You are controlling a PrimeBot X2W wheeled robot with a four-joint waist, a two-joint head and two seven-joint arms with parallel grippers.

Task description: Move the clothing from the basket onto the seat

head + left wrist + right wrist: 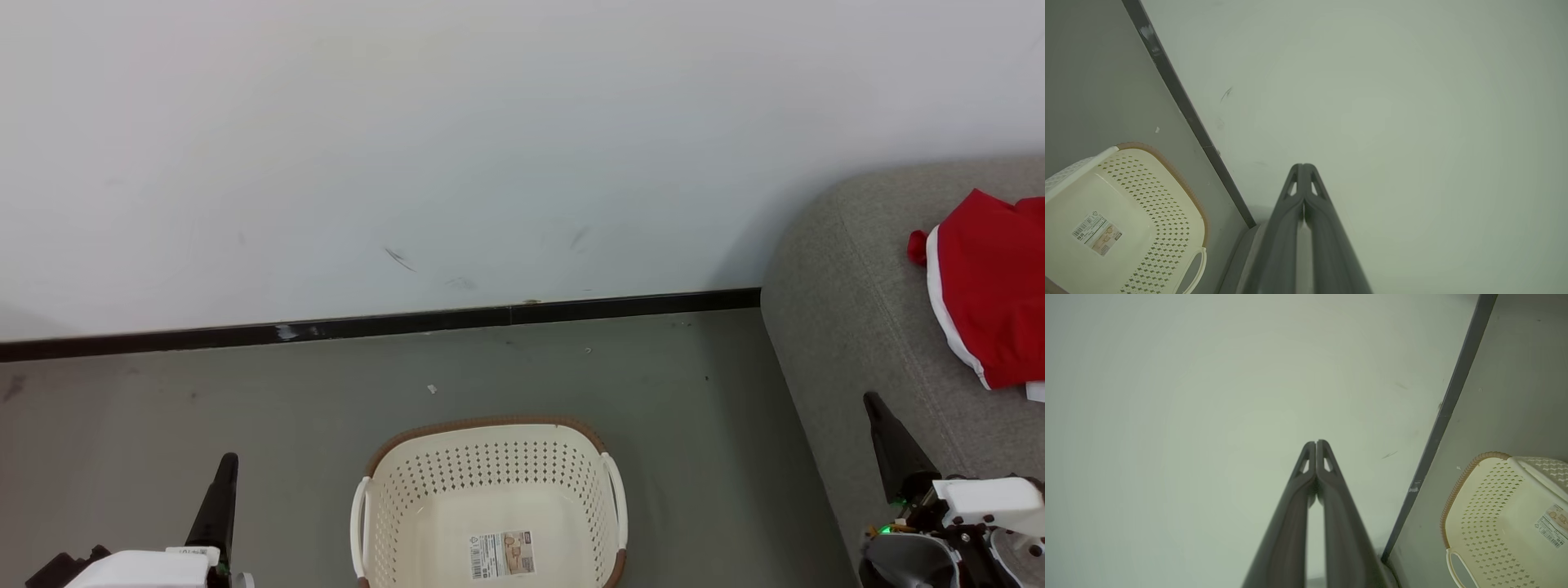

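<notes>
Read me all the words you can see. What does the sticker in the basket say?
Paper label on the bottom of the basket: a barcode and a small picture; the print is too small to read.
Small sticker on the left arm's white casing: too blurred to read.
No other writing.

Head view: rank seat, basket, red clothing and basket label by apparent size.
1. Seat, cut off by the frame
2. Basket, bottom cut off
3. Clothing, right edge cut off
4. Label, clearly smallest
</notes>
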